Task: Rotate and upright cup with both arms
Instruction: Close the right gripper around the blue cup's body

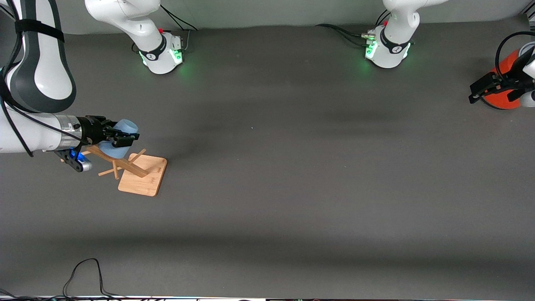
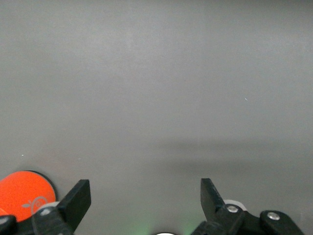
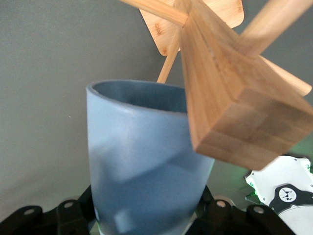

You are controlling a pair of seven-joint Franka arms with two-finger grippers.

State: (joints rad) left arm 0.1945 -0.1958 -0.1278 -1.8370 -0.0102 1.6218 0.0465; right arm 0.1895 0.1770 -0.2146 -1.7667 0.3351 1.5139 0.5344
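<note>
At the right arm's end of the worktop (image 1: 267, 200): cup (image 1: 121, 133) off the surface, up in the right pincer (image 1: 125, 138).
Clenched on the light-blue cup's sides, over a wooden rack (image 1: 138, 171); cup lying sideways, long axis level, open mouth pointing away from the arms' bases. Left pincer (image 2: 145, 196) released, empty, waiting over bare worktop by an orange-red cylinder (image 1: 501, 88).

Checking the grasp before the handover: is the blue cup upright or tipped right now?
Tipped. The cup lies sideways beside the wooden rack, its open mouth pointing away from the arms' bases, with the right gripper shut on it.
</note>
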